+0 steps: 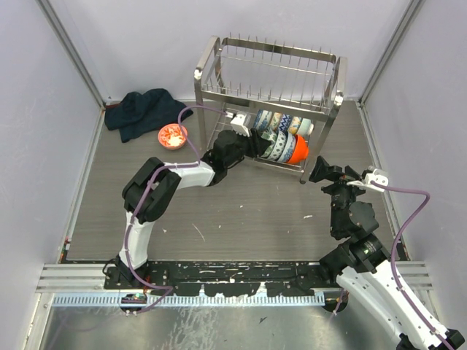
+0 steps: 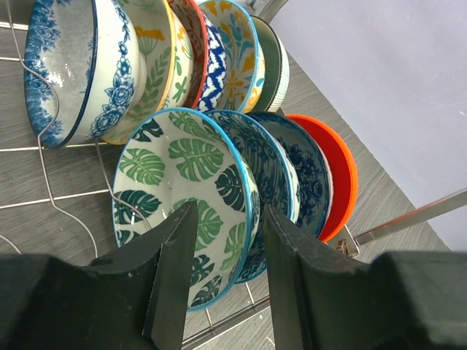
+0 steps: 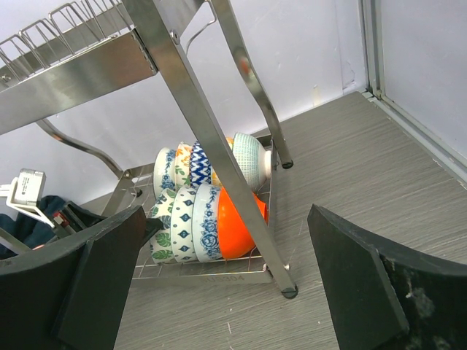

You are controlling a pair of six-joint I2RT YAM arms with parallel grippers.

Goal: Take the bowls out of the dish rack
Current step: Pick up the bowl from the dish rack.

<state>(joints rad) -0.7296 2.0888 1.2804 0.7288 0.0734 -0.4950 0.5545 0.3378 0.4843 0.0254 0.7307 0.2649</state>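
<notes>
While its two black fingers (image 2: pixel 171 284) stand apart, the left gripper (image 2: pixel 230 211) has the rim of a white round ceramic bowl with green leaf pattern (image 2: pixel 168 168) between them, one finger before the inner face and one behind the outer wall. If they already press on it, I cannot tell. This leaf bowl stands on its edge at the front of a row in the lower tier of the large silver metal wire dish rack (image 1: pixel 277 52). Behind it in the same row stand two dark blue floral bowls (image 2: pixel 310 171) and one bright orange bowl (image 2: pixel 339 175), all close together. A second row of patterned bowls (image 2: pixel 109 65) stands at the top of the left wrist view, also on edge.

In the top view the rack is at the upper middle of the grey wood-grain table (image 1: pixel 241 211), and the upper tier with upright prongs holds nothing. The right gripper (image 3: pixel 233 292) is wide open and holds nothing; it points toward the rack from the lower right, apart from it. At the upper left of the top view a pink-red speckled bowl (image 1: pixel 173 135) sits on the table just beside a dark blue crumpled cloth (image 1: pixel 142 111).
</notes>
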